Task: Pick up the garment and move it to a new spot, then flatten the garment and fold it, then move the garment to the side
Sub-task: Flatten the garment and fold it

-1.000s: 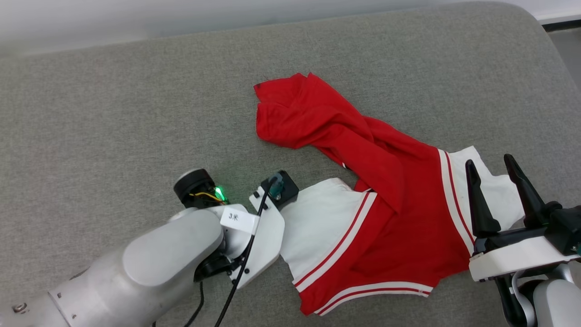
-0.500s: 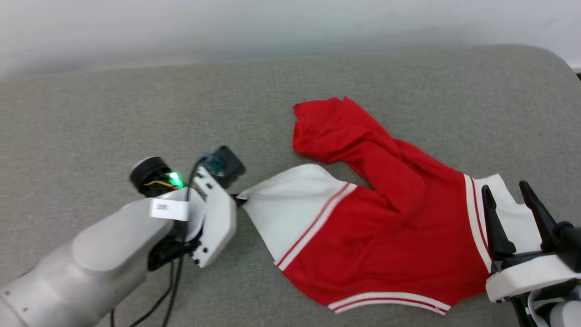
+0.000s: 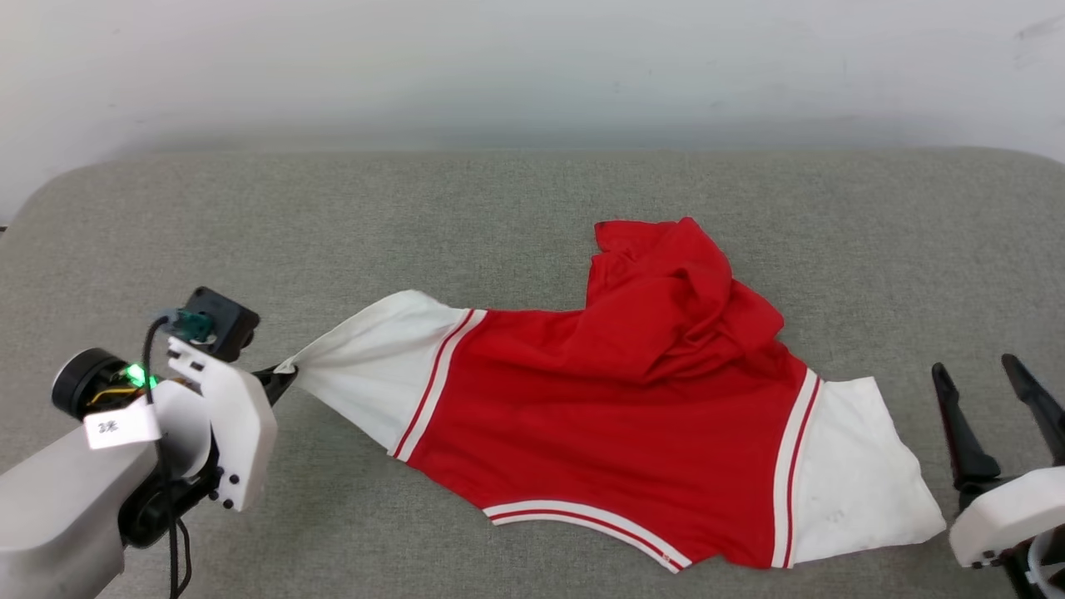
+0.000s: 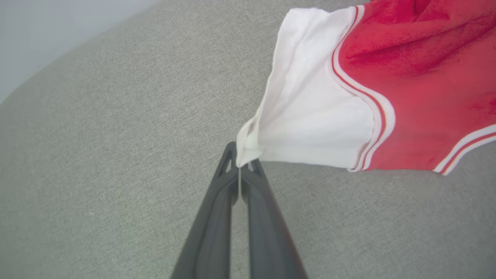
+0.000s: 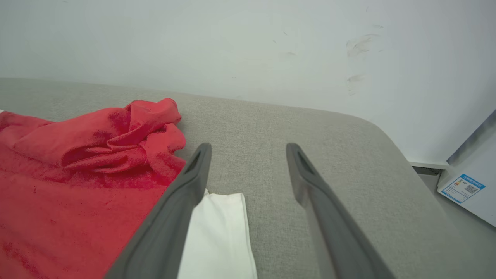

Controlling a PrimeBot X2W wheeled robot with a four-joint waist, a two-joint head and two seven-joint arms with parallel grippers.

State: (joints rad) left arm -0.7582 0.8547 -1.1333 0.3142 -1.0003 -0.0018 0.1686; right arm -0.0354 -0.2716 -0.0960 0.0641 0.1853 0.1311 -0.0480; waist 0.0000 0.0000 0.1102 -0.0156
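The garment (image 3: 599, 416), a red jersey with white sleeve panels and red-white striped trim, lies stretched across the grey cushion; its upper part is bunched in a red heap (image 3: 666, 291). My left gripper (image 3: 279, 378) is shut on the tip of the garment's left white sleeve (image 4: 310, 116), pulling it taut; in the left wrist view the left gripper (image 4: 240, 170) pinches the sleeve's corner. My right gripper (image 3: 986, 378) stands open just right of the other white sleeve (image 3: 857, 474), touching nothing. In the right wrist view the right gripper (image 5: 248, 149) hovers over the cushion beside the garment (image 5: 77, 174).
The grey cushioned surface (image 3: 416, 216) runs wide with rounded corners, backed by a white wall (image 3: 532, 66). Beyond its right edge, the right wrist view shows a white box with a blue label (image 5: 463, 188) on the floor.
My left gripper has shut on the white sleeve and dragged it leftward, spreading the garment out. The head camera has tilted up, so the wall now shows. The right gripper stayed open.
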